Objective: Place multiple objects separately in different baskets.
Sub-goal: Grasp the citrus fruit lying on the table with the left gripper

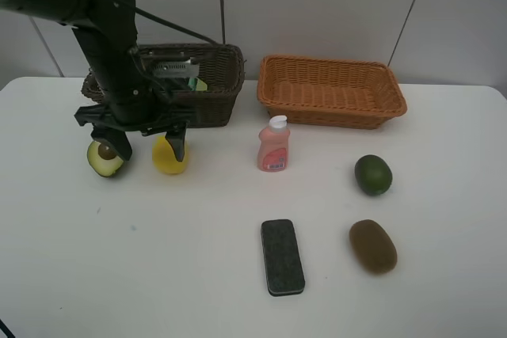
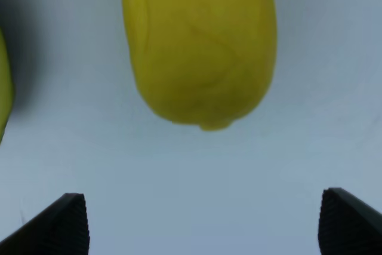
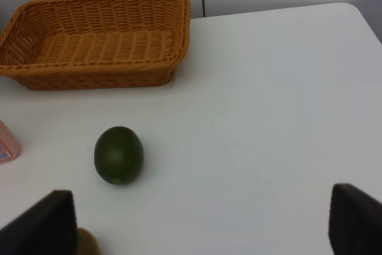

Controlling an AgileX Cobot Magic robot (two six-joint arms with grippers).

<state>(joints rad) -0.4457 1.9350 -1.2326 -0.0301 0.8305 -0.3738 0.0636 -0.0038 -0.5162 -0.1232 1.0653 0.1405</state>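
My left gripper (image 1: 147, 146) is open and empty, low over the table in front of the dark brown basket (image 1: 223, 93). One finger stands at the halved avocado (image 1: 104, 159), the other at the yellow lemon (image 1: 169, 157). In the left wrist view the lemon (image 2: 200, 46) lies just ahead of the open left gripper (image 2: 203, 225). The pink white-capped bottle (image 1: 273, 145) stands mid-table. The green lime (image 1: 373, 174), brown kiwi (image 1: 372, 245) and black eraser (image 1: 282, 256) lie on the table. My right gripper (image 3: 200, 225) is open, apart from the lime (image 3: 119, 154). The cup and pump bottle are not clearly seen.
The light orange basket (image 1: 331, 91) stands at the back right; it also shows in the right wrist view (image 3: 95, 40). A bit of pale green (image 1: 198, 83) shows inside the dark basket. The left arm hides part of that basket. The white table's (image 1: 444, 290) edges run close.
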